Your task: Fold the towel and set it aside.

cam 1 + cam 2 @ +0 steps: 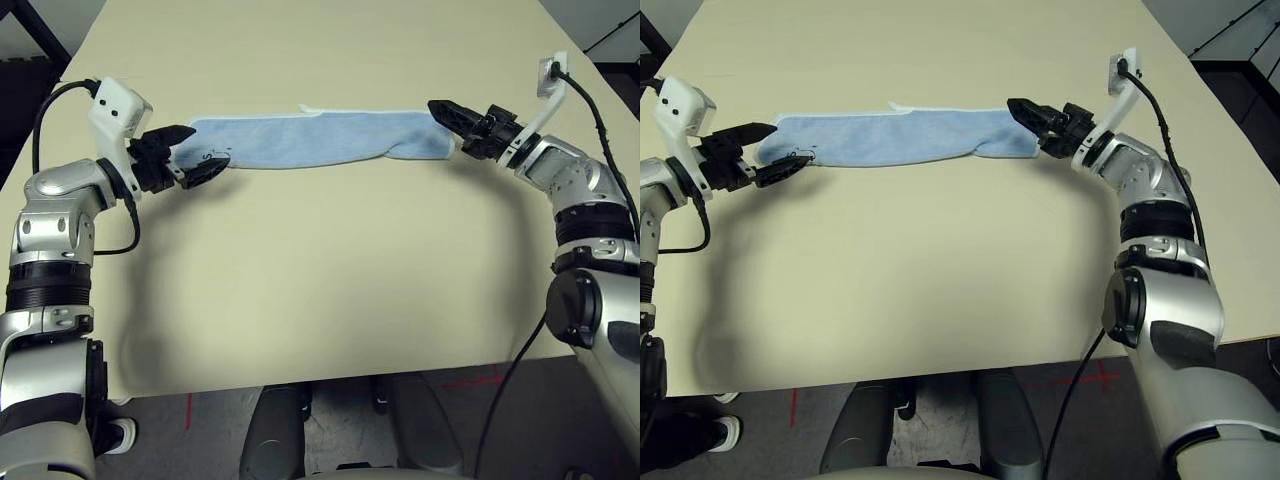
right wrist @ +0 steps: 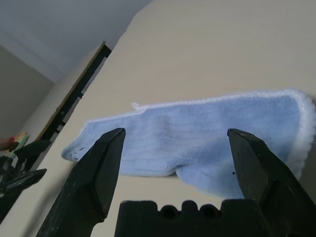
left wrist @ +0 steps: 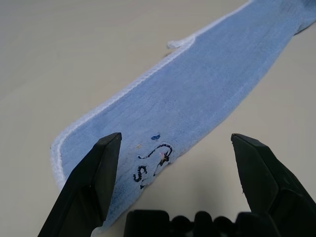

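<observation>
A light blue terry-cloth towel with white stitched edging [image 1: 315, 139] lies flat as a long narrow strip on the beige tabletop [image 1: 330, 270], toward its far edge. The left gripper [image 1: 195, 153] sits at the towel's left end, jaws spread open, the end with dark lettering [image 3: 152, 165] lying between them. The right gripper [image 1: 448, 112] sits at the right end, jaws likewise open, holding nothing.

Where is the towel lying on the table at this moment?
In the left eye view, the towel lies as a long folded strip across the far half of the table, between the open left gripper and the open right gripper.
</observation>
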